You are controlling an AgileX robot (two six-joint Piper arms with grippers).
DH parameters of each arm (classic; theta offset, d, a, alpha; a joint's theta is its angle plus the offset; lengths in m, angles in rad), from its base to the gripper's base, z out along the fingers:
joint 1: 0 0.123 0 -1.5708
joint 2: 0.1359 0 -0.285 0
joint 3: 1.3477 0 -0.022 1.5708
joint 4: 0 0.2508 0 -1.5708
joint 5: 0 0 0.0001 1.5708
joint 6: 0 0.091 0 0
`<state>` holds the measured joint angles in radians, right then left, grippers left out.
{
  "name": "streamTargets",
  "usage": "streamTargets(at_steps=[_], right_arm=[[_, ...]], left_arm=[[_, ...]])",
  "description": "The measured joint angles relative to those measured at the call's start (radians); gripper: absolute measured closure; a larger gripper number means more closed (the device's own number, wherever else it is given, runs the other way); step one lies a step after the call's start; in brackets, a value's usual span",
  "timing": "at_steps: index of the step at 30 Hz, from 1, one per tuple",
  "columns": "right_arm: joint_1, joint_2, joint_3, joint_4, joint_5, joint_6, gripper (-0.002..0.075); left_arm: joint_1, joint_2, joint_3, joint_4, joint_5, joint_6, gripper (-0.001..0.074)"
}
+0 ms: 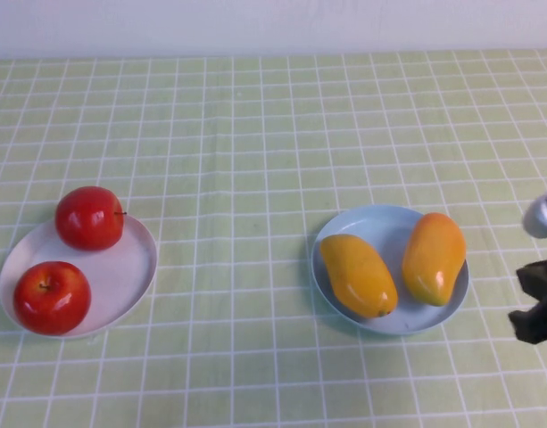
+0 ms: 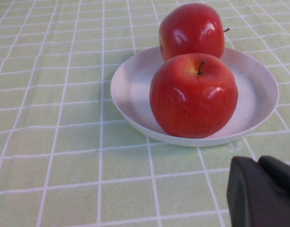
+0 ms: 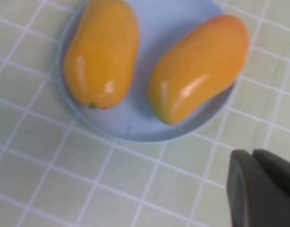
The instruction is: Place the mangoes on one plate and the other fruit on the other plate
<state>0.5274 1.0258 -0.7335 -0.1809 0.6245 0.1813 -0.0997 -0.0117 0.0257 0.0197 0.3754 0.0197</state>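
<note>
Two mangoes (image 1: 358, 275) (image 1: 434, 259) lie side by side on the light blue plate (image 1: 380, 227) at the right of the table. Two red apples (image 1: 89, 218) (image 1: 52, 297) sit on the white plate (image 1: 121, 276) at the left. My right gripper (image 1: 536, 303) hangs at the right edge, just right of the blue plate; the right wrist view shows it (image 3: 253, 153) shut and empty, short of the mangoes (image 3: 101, 52) (image 3: 199, 68). My left gripper (image 2: 259, 161) is out of the high view. It is shut and empty, near the white plate (image 2: 130, 90) and its apples (image 2: 193, 97) (image 2: 192, 30).
A green checked cloth (image 1: 255, 152) covers the whole table. A white wall runs along the far edge. Nothing else stands on the cloth between or behind the two plates.
</note>
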Motion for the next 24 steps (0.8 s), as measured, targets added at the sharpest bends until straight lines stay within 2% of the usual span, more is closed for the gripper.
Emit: streamTargets(at_steps=[8, 13, 17, 24], right_arm=[[-0.308, -0.331, 0.334, -0.017, -0.292, 0.0, 0.0741], [-0.475, -0.586, 0.477, -0.019, -0.364, 0.0, 0.0741], [-0.548, -0.76, 0.544, -0.01, -0.386, 0.0, 0.0741], [-0.559, -0.98, 0.626, 0.002, -0.394, 0.0, 0.0741]], left_arm=[[0.0, 0.0, 0.0, 0.0, 0.0, 0.0, 0.0731], [0.0, 0.0, 0.0, 0.0, 0.0, 0.0, 0.0731], [0.0, 0.0, 0.0, 0.0, 0.0, 0.0, 0.0731], [0.0, 0.0, 0.0, 0.0, 0.0, 0.0, 0.0731]])
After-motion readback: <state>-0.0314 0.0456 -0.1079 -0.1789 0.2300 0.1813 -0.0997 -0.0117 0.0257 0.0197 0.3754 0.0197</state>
